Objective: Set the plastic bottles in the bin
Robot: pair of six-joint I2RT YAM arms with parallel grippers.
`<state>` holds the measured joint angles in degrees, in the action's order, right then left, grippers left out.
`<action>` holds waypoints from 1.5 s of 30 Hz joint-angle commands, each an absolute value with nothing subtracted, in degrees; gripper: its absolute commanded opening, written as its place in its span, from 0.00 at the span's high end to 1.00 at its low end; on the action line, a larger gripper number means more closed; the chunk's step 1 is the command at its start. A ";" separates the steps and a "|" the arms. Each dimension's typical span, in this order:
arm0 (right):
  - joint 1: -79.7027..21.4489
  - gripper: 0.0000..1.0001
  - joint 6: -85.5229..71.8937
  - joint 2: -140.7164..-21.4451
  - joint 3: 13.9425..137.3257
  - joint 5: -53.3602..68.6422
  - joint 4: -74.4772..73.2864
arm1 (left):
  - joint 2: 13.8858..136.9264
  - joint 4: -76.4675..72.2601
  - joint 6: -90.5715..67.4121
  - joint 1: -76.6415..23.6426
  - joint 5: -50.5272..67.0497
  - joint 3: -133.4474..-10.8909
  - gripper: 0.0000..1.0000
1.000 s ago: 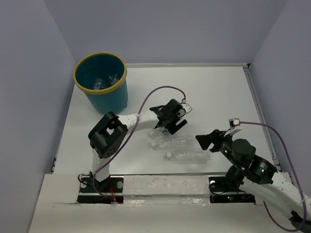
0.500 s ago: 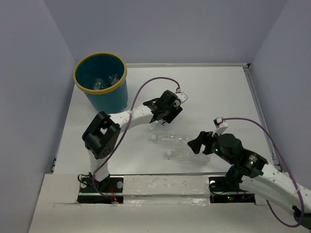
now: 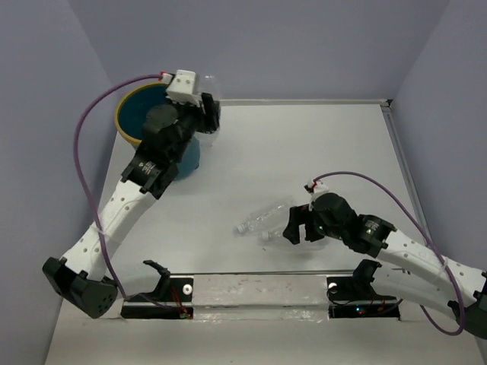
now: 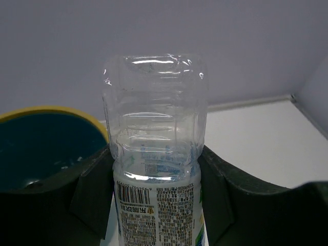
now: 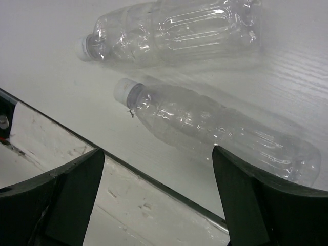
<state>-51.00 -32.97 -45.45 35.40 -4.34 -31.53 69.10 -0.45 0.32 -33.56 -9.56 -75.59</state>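
Note:
My left gripper [image 3: 207, 114] is shut on a clear plastic bottle [image 4: 154, 128] with a white printed label, held base-up between both fingers [image 4: 92, 189]. It hangs at the right rim of the teal bin [image 4: 46, 141], whose yellow rim [image 3: 122, 122] shows past the arm. Two more clear bottles lie on the table: the farther one [image 5: 174, 28] and the nearer one [image 5: 215, 128], both with white caps pointing left. My right gripper [image 5: 158, 169] stands open just above the nearer bottle, nothing between its fingers. From above, the right gripper [image 3: 297, 226] covers most of that bottle; the farther bottle [image 3: 262, 215] shows.
The table's front edge strip [image 5: 128, 205] runs right below my right gripper. Grey walls close in the table on the left, back and right. A purple cable [image 3: 87, 129] loops out from the left wrist.
My left arm has swung from the table's middle up to the bin, carrying a labelled bottle. My right gripper has moved left over the two lying bottles and opened wider.

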 commanded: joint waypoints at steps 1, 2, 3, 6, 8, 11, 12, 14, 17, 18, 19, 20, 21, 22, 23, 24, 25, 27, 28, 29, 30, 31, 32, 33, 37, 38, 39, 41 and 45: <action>-50.89 0.08 -28.14 -52.26 42.18 -6.32 -38.04 | 65.05 -4.48 -7.98 -22.98 -12.83 -76.20 0.52; -50.89 0.07 -27.52 -54.12 44.62 -6.68 -40.93 | 64.78 -4.31 -9.13 -20.85 -12.92 -76.38 0.52; -50.89 0.07 -26.81 -55.97 46.04 -7.64 -42.44 | 64.43 -4.31 -10.10 -18.74 -12.83 -76.46 0.52; -50.89 0.06 -25.41 -61.25 49.12 -5.72 -43.24 | 64.34 -5.45 -13.44 -11.88 -14.49 -75.85 0.52; -50.89 0.05 -25.31 -64.24 50.79 -6.85 -43.85 | 65.12 -6.06 -16.15 -8.46 -15.99 -75.67 0.52; -50.89 0.04 -24.79 -67.32 53.43 -8.17 -44.21 | 66.71 -8.51 -17.93 -5.81 -16.87 -74.71 0.52; -50.89 0.04 -24.70 -67.93 53.96 -8.61 -44.30 | 67.23 -9.05 -19.06 -5.10 -17.14 -74.53 0.52; -50.89 0.02 -24.78 -69.60 55.10 -10.10 -44.82 | 68.73 -10.71 -19.51 -4.14 -18.62 -74.44 0.52; -50.89 0.00 -26.54 -70.40 55.90 -13.87 -43.96 | 70.66 -12.65 -19.42 -4.04 -21.70 -74.71 0.40; -50.89 0.00 -27.15 -70.23 55.81 -15.37 -42.90 | 71.27 -13.00 -19.42 -3.96 -22.67 -74.71 0.32; -50.89 0.00 -28.72 -70.14 55.90 -15.47 -40.28 | 71.45 -13.36 -19.42 -3.96 -22.94 -75.14 0.18; -50.89 0.00 -29.52 -69.96 55.72 -14.69 -38.25 | 71.63 -13.79 -19.34 -3.96 -23.11 -75.32 0.11; -50.89 0.00 -30.40 -69.96 55.37 -14.50 -36.23 | 71.72 -13.97 -19.34 -3.96 -23.20 -75.50 0.05; -50.89 0.00 -31.54 -69.96 55.02 -14.33 -34.12 | 71.54 -14.06 -19.34 -3.87 -23.12 -75.59 0.01; -50.89 0.00 -33.64 -70.13 54.06 -14.07 -29.58 | 71.46 -13.89 -19.42 -3.95 -23.03 -75.85 0.01; -50.89 0.00 -34.44 -70.40 53.44 -14.15 -27.27 | 71.02 -13.89 -19.60 -3.87 -21.98 -75.76 0.01; -50.89 0.00 -36.11 -71.62 52.92 -14.85 -25.42 | 69.62 -13.97 -19.86 -3.95 -20.93 -75.50 0.01; -50.89 0.00 -37.00 -73.64 52.91 -16.95 -21.89 | 67.51 -15.38 -21.09 -3.95 -17.16 -73.22 0.01; -50.89 0.00 -37.61 -76.00 53.17 -17.66 -20.84 | 64.98 -15.73 -21.88 -3.96 -15.49 -71.56 0.01; -50.89 0.00 -37.88 -77.24 53.52 -18.28 -19.09 | 63.73 -15.91 -22.67 -4.13 -13.73 -70.85 0.01; -50.89 0.00 -38.23 -78.47 53.87 -19.41 -18.20 | 62.50 -15.73 -23.81 -4.48 -10.49 -70.14 0.01; -50.89 0.00 -38.84 -79.62 54.31 -20.21 -17.15 | 59.79 -15.56 -24.25 -4.92 -8.72 -68.48 0.01; -50.89 0.00 -39.28 -80.67 54.49 -21.17 -15.49 | 58.46 -15.38 -24.43 -5.36 -7.05 -67.60 0.01; -50.89 0.00 -39.72 -82.77 54.84 -22.23 -15.03 | 56.97 -14.68 -24.43 -6.67 -5.20 -66.46 0.01; -50.36 0.03 -40.60 -89.62 57.47 -24.09 -13.27 | 48.28 -11.61 -25.05 -9.75 6.45 -59.26 0.01; -50.36 0.03 -40.78 -89.65 57.83 -23.82 -12.66 | 47.12 -10.99 -25.22 -10.19 6.50 -58.02 0.01; -50.36 0.05 -40.78 -91.74 58.27 -22.34 -11.96 | 45.80 -10.64 -25.22 -10.37 10.25 -56.62 0.01; -50.36 0.07 -41.74 -93.42 58.97 -20.93 -9.95 | 41.85 -8.98 -24.52 -10.63 13.26 -52.76 0.01; -50.36 0.16 -43.59 -96.15 58.89 -19.77 -5.72 | 34.73 -5.11 -21.98 -10.55 19.42 -47.12 0.01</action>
<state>-50.57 -40.66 -94.91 56.86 -19.94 -13.21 39.70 -8.80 -24.18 -10.50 9.06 -51.62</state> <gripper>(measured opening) 0.894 0.989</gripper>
